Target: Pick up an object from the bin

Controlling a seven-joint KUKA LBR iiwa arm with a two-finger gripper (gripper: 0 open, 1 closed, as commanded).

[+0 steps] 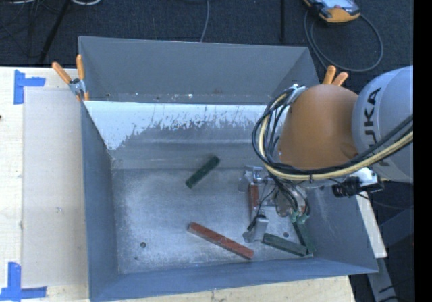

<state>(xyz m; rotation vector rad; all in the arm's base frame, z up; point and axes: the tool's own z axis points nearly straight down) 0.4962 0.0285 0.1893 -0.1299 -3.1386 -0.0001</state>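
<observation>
Hanging low at the bin's (202, 84) right, the jaws, gap unreadable, sit near one red bar (219, 240) and one green bar (283, 245), a second green bar (202, 171) lying apart.

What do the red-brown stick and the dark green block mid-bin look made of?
Red-brown stick: matte, no glints, straight edges; probably wood or hard plastic, which is unclear. Dark green block: same dull finish and rigid bar shape, likely the same material.

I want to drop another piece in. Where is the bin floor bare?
The left half of the floor, between the left wall and the dark green block, is bare. Crowded lower right: the gripper, reddish-brown bar and dark green bar lie close.
</observation>
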